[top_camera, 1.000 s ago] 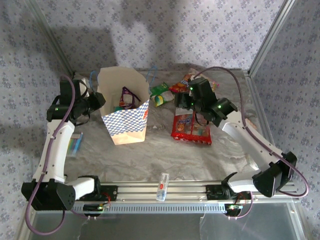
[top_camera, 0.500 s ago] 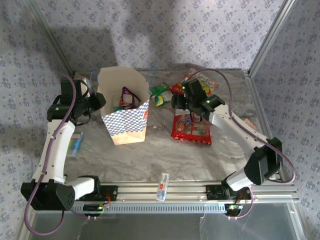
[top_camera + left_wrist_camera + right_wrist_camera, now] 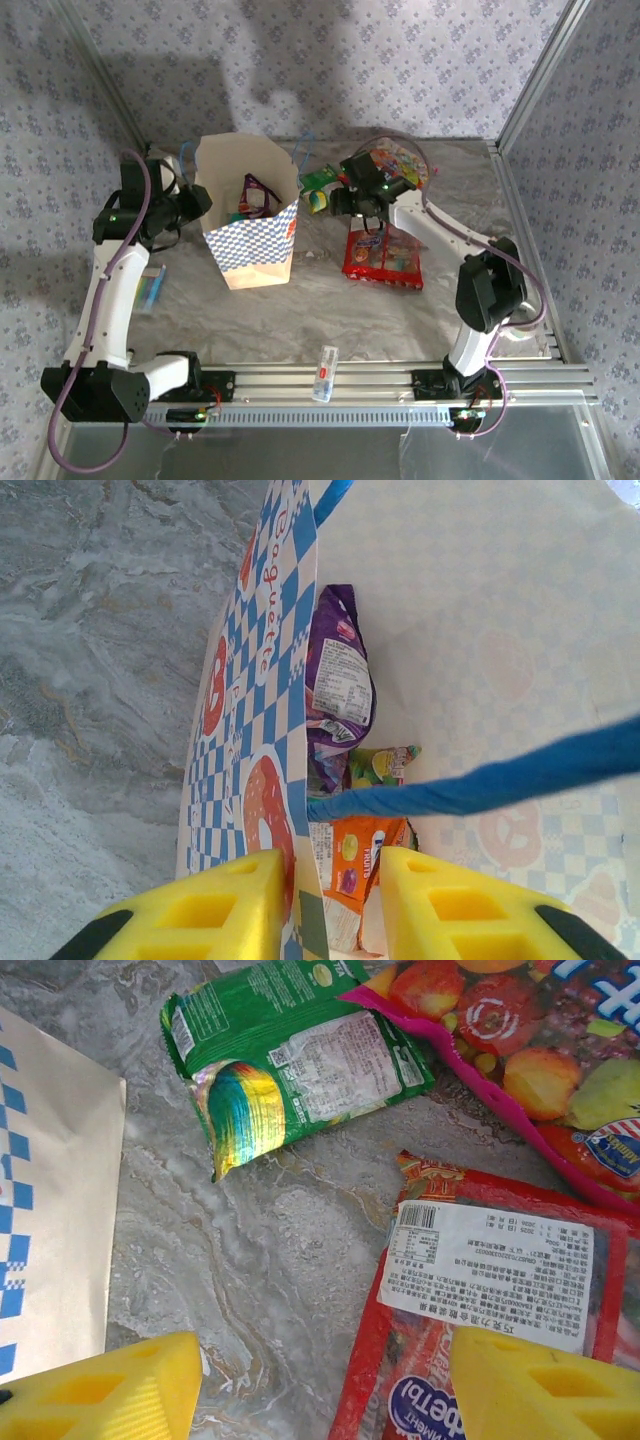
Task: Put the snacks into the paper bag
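Note:
The paper bag (image 3: 250, 240) stands upright at the left middle of the table, and its checkered wall (image 3: 240, 730) runs between my left fingers. My left gripper (image 3: 332, 865) straddles that rim, one finger on the outside of the wall, the other apart inside; it is open. Purple (image 3: 338, 680), green (image 3: 385, 765) and orange (image 3: 362, 855) snacks lie inside. My right gripper (image 3: 325, 1360) hangs open over bare table, with a green packet (image 3: 290, 1070) ahead and a red packet (image 3: 500, 1290) by its right finger. A fruit-print packet (image 3: 500, 1050) lies behind.
A small clear tube with a red label (image 3: 325, 372) lies at the front rail. A pale blue flat item (image 3: 152, 288) rests beside the left arm. Metal posts and patterned walls close in the back and sides. The bag's blue handle (image 3: 480, 780) crosses above its opening.
My right arm has come down and slightly left, near the red and green packets. The left arm and the bag have stayed put.

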{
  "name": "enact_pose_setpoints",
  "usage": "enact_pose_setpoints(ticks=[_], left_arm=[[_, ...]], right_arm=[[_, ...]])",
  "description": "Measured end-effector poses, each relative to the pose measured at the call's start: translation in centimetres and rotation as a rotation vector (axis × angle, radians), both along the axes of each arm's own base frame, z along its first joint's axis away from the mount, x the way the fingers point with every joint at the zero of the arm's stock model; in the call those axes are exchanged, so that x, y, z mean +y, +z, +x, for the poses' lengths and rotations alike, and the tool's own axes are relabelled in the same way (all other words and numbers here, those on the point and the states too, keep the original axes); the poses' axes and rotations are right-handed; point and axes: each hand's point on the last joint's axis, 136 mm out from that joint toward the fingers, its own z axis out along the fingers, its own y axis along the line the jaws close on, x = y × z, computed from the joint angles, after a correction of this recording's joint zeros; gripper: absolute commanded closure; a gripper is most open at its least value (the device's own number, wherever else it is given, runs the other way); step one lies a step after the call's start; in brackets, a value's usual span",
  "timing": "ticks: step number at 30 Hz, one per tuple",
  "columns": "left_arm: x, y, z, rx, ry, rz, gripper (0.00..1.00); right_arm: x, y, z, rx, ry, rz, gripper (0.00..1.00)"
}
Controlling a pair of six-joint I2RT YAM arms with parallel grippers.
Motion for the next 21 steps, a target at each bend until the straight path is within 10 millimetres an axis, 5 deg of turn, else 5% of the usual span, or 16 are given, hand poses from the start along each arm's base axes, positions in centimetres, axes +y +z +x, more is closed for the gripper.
enact_pose_setpoints(ticks=[21], left_arm=[[0.2,-0.3,-0.4,0.013,0.009,0.019,0.67]], right_arm=[[4.7,-7.1,6.5,0.027,0.171,-0.135,0.26]])
